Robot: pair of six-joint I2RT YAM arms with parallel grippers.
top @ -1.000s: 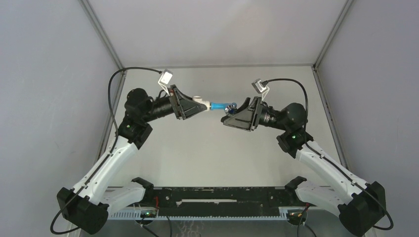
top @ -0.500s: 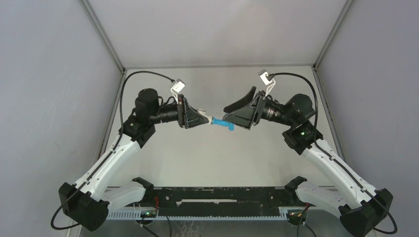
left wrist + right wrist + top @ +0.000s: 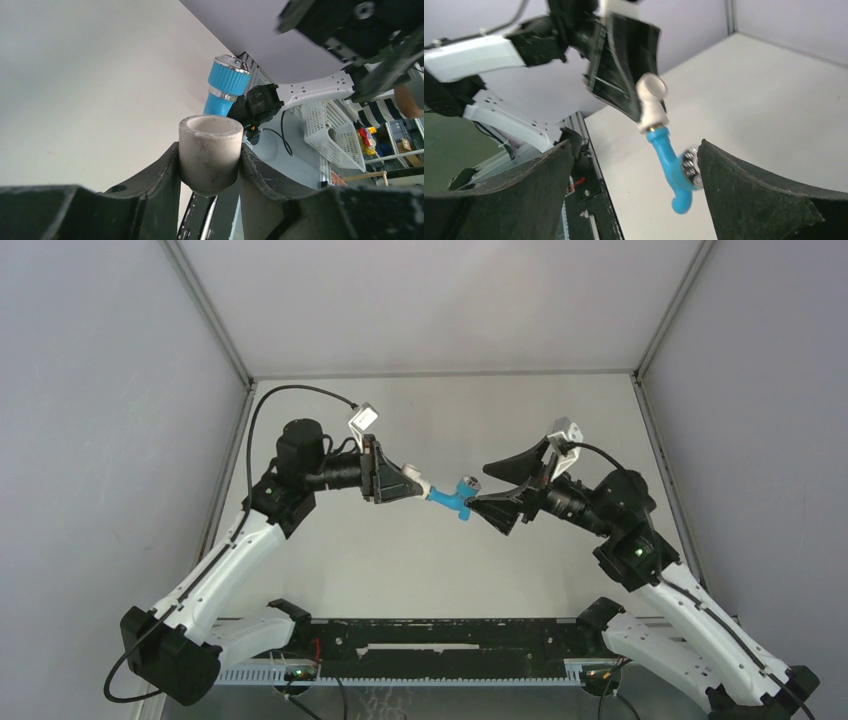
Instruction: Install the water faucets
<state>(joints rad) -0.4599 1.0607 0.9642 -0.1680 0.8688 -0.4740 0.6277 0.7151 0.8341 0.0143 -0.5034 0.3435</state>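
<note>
Aloft, faucet (image 3: 447,499) clear of walls (image 3: 110,420)

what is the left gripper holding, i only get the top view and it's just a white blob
Observer: The left wrist view shows the left gripper shut on a short white fitting, its hollow end open toward the camera.
Operator: is the blue tap stuck into it
Observer: Yes. In the right wrist view the blue tap runs straight out of the fitting's other end.
Operator: and the right gripper
Observer: The right gripper is wide open, one finger each side of the tap, not closed on it.
</note>
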